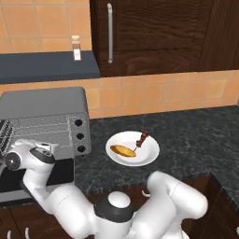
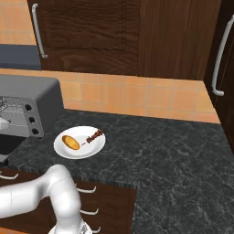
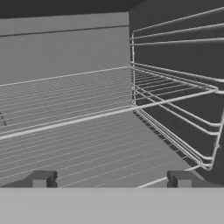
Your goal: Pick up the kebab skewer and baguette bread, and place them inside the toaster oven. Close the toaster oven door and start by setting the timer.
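The kebab skewer [image 1: 142,138] and baguette bread [image 1: 123,151] lie on a white plate [image 1: 149,156] near the counter's [image 1: 196,140] front edge, just right of the toaster oven [image 1: 44,112]. My gripper [image 3: 111,179] faces its wire rack [image 3: 87,113], jaws wide and empty.

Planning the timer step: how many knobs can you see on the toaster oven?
3, in a column on the toaster oven's right front edge: top knob, middle knob, bottom knob. None appear hidden.
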You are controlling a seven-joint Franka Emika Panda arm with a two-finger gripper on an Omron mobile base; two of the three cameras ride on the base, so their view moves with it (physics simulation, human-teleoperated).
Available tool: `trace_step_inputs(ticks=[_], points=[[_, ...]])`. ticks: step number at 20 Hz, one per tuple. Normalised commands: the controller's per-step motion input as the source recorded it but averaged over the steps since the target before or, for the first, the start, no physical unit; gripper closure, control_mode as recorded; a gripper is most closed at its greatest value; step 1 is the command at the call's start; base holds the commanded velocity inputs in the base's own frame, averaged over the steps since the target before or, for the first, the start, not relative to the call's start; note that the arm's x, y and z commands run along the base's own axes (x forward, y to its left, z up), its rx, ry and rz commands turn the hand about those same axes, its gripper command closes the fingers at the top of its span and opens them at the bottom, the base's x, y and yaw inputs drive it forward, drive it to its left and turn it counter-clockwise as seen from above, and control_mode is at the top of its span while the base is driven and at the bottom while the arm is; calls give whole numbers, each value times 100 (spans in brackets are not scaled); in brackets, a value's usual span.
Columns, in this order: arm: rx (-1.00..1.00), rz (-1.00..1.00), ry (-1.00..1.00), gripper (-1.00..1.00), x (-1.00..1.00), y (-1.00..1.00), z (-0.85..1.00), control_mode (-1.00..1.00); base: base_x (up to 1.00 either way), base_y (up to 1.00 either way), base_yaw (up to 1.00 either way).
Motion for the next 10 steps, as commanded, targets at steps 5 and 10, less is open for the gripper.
trace_step_inputs(ticks=[5,10], points=[[1,0,1,-100,55,44,-25,-100,0,0,0],[0,0,5,-100,45,43,-12,-100,0,0,0]])
